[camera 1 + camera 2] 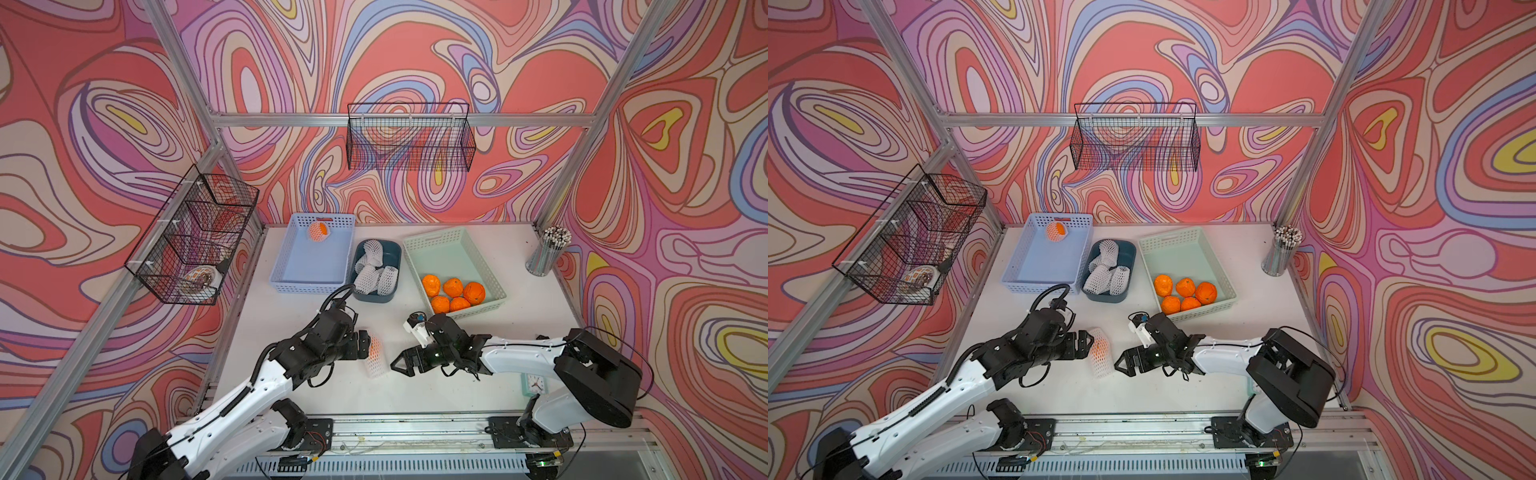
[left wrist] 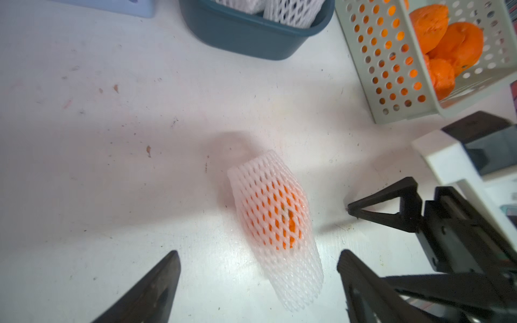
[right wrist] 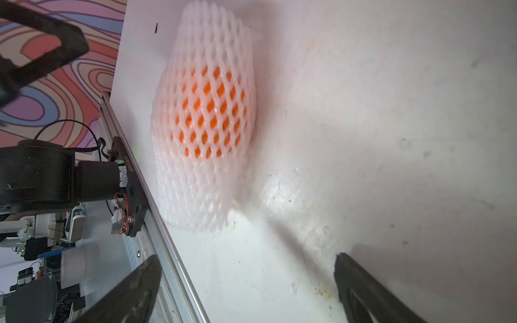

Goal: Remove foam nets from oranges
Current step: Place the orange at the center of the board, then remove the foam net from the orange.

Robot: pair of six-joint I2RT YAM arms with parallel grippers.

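Note:
One orange in a white foam net (image 1: 376,356) (image 1: 1100,353) lies on the table between my two grippers. My left gripper (image 1: 366,345) (image 2: 258,260) is open, and its jaws are still well above the table with nothing between them. In the left wrist view the orange (image 2: 279,218) shows through the mesh. My right gripper (image 1: 395,365) (image 3: 249,268) is open and empty, just right of the net (image 3: 207,117). Another netted orange (image 1: 318,231) sits in the blue basket (image 1: 291,266). Several bare oranges (image 1: 453,293) lie in the green basket (image 1: 478,253).
A dark teal bin (image 1: 392,253) between the two baskets holds several empty foam nets (image 1: 374,270). Black wire baskets hang on the left wall (image 1: 191,237) and the back wall (image 1: 409,137). A cup of pencils (image 1: 548,251) stands at the back right. A small clock (image 1: 534,384) lies under the right arm.

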